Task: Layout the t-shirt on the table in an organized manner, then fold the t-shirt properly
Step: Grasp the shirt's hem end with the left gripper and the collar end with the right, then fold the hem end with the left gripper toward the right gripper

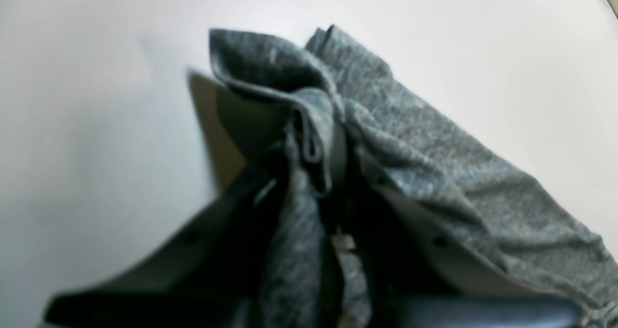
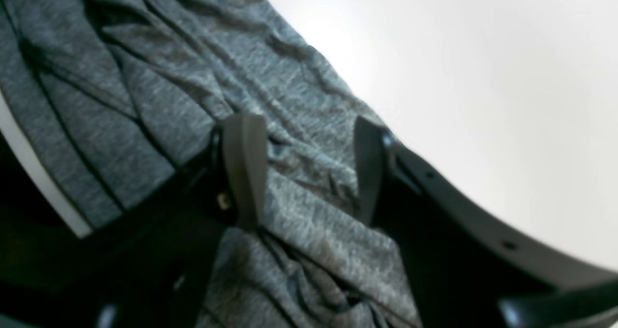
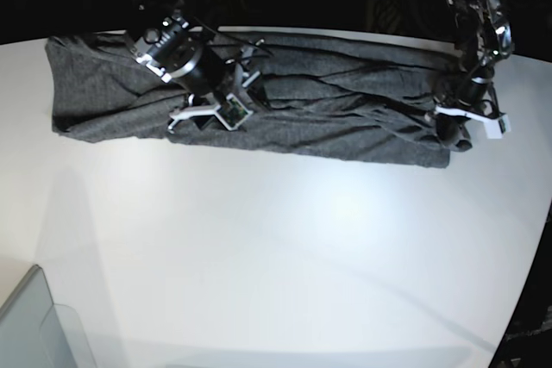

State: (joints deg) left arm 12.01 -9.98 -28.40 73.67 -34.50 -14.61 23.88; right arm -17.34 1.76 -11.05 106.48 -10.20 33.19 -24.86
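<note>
The dark grey t-shirt (image 3: 328, 118) lies as a long rumpled band across the far side of the white table (image 3: 276, 247). At the band's right end in the base view, my left gripper (image 3: 453, 131) is down on the cloth. The left wrist view shows this left gripper (image 1: 318, 154) shut on a bunched fold of the t-shirt (image 1: 434, 159), which is lifted into a peak between the fingers. My right gripper (image 3: 207, 116) hovers over the shirt left of the middle. In the right wrist view the right gripper (image 2: 306, 168) stands open, its fingers (image 2: 244, 168) straddling flat wrinkled t-shirt (image 2: 193, 67).
A translucent grey bin corner (image 3: 34, 325) sits at the near left. The table's curved edge (image 3: 530, 239) runs down the right side. Behind the shirt the table ends against a dark background.
</note>
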